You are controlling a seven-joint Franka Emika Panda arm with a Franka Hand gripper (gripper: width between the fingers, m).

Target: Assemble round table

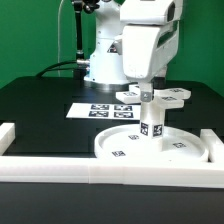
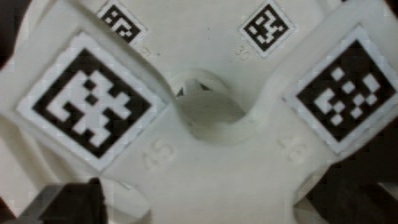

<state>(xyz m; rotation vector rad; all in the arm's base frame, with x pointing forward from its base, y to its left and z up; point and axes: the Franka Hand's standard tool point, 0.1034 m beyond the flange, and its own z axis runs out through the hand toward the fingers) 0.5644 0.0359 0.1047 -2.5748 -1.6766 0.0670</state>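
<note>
We are holding nothing in our open gripper; the cross-shaped foot piece (image 1: 163, 97) is on top of the upright leg (image 1: 151, 122) standing on the round disc (image 1: 120, 146).

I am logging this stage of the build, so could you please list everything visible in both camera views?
Round tabletop: one, white, flat on the black table near the front rail.
Leg: one, white with square tags, upright on the tabletop's middle.
Cross foot: one, white with tags, on top of the leg; it fills the wrist view.
Marker board: one, white with black squares, flat on the table behind the tabletop.
Border rails: white, along the table's front and side edges.
Table: one, black.
Backdrop: green.
Arm: one, white, above the foot piece.
Hand: one, down at the foot; it is open.
</note>
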